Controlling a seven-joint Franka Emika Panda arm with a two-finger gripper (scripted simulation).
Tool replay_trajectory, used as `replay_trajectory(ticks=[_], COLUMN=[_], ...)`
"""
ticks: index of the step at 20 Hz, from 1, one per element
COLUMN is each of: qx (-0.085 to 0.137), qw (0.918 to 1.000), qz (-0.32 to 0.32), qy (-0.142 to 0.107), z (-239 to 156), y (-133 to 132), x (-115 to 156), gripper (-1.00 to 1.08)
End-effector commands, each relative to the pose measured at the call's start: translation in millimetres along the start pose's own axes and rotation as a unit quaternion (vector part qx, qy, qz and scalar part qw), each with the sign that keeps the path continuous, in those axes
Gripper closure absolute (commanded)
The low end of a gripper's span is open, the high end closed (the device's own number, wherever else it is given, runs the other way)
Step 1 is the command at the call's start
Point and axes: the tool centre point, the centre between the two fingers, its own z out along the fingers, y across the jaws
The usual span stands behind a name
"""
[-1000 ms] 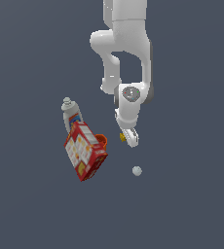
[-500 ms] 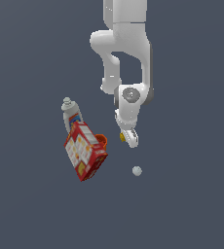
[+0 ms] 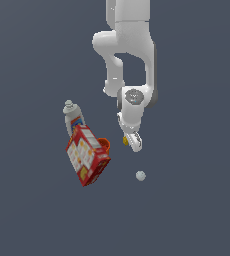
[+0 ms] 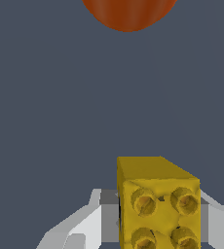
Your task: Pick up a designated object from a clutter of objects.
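At the lower right of the wrist view, the gripper (image 4: 158, 221) held a small studded yellow block (image 4: 158, 204) by its flat sides, apparently rigid and light.

Yellow block (image 4: 158, 202): small, cube-like, with four round studs on one face, seemingly gripped between the gripper's (image 3: 132, 142) fingers. Nearby clutter: red box (image 3: 87, 156), orange cup (image 3: 104, 144), white bottle (image 3: 72, 116), white ball (image 3: 140, 175).

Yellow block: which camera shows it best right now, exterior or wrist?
The wrist view. There the yellow block fills the foreground, its studded face plain, with pincer fingers on either side. The exterior view shows only a yellow speck at the pincer tip.
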Motion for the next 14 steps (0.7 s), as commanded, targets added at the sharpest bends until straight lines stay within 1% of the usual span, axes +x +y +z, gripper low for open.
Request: replay_trajectory(ticks=[1, 8, 14], qx=[0.001, 0.001, 0.001], qw=[1.0, 1.0, 1.0], qz=[0.0, 0.0, 0.0], qy=[0.0, 0.0, 0.0], z=[-6, -39, -84], y=[-2, -12, -25], x=[3, 16, 34], gripper=[1.08, 1.08, 1.08])
